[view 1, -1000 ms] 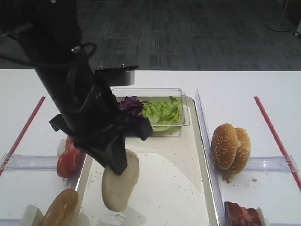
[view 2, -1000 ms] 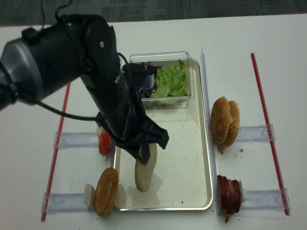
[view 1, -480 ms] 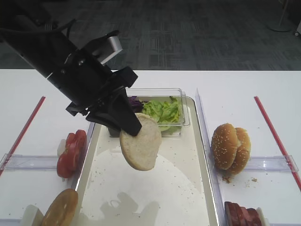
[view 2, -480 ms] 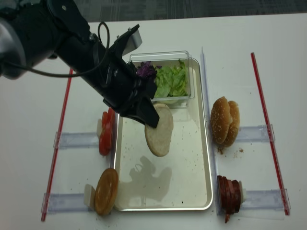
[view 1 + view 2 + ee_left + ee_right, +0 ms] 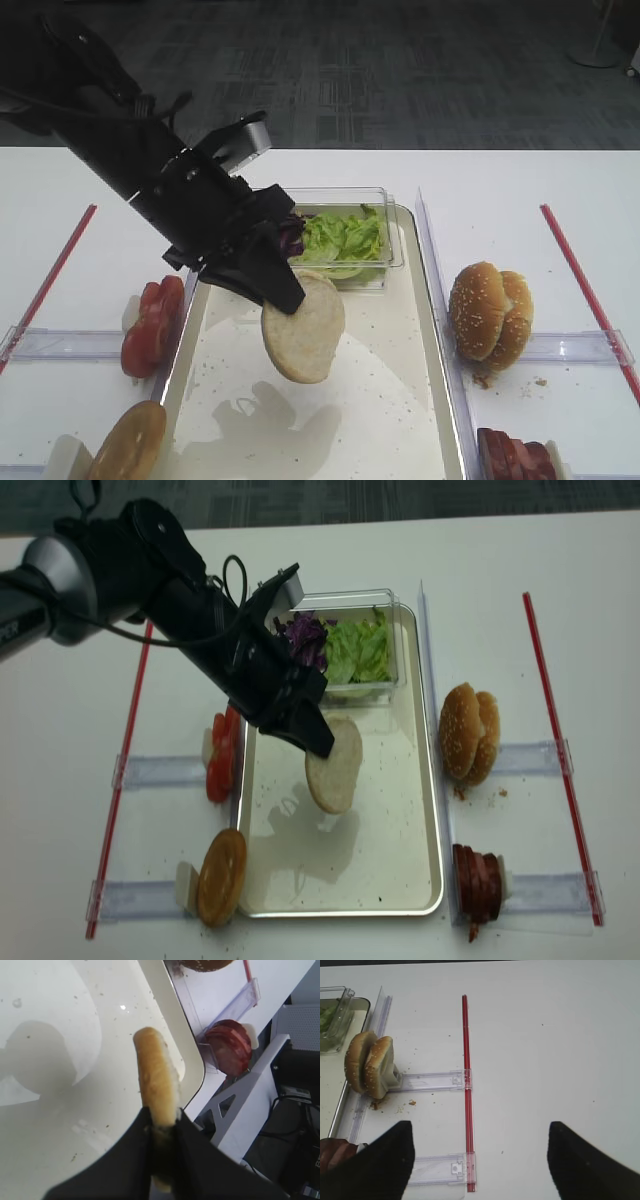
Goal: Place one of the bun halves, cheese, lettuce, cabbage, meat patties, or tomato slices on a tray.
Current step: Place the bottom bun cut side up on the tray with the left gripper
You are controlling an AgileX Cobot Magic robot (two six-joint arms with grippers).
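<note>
I have the left gripper [image 5: 285,297] pinching a bun half [image 5: 303,329] by its edge, jaws pressed on either side of it. In my left wrist view the bun half [image 5: 156,1087] shows edge-on between the black fingers [image 5: 135,1157], golden crust on one face and pale cut face on the other. It hangs in the air over the tray [image 5: 425,810], tilted, cream face toward the overhead camera, and its shadow falls on the tray's floor below it.

Taking the tray as my landmark: at its far end sits a clear plastic tub [image 5: 385,685] holding the lettuce [image 5: 358,650] and, beside that on the left, the cabbage [image 5: 305,635]. Just off the tray's left rim stand the tomato slices [image 5: 221,763] in a clear holder, and near its left front corner a second brown bun half [image 5: 221,876] stands on edge. Off the tray's right rim are the sesame buns [image 5: 469,732], and by its right front corner the meat patties [image 5: 478,884].

My right gripper [image 5: 480,1160] is away to the right of the tray over bare table; its two dark fingers [image 5: 382,1165] stand wide apart with nothing between them.
</note>
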